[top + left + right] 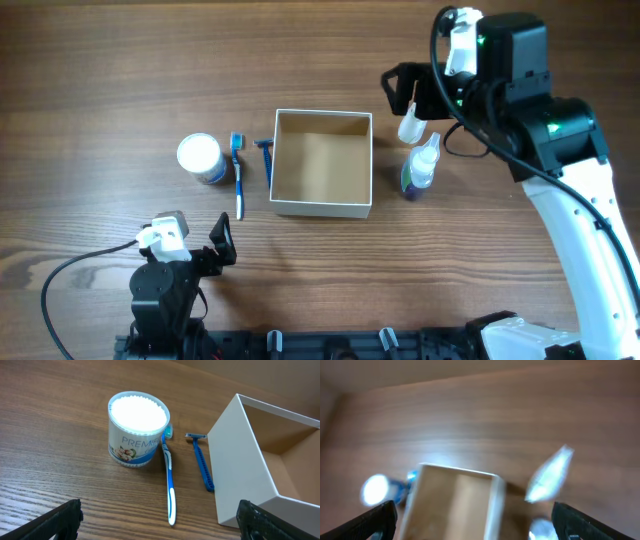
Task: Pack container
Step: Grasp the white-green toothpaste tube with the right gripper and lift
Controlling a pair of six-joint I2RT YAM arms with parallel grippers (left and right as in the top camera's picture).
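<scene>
The box (322,209) is sitting mid-table. The right claw (400,88), fingers apart, is hovering beside the box's far right corner. The left claw (200,245), also spread, is sitting off its near left corner.

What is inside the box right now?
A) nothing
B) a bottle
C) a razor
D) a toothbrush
A: the cardboard box shows only its bare brown floor; the toothbrush and razor lie on the table beside it.
</scene>
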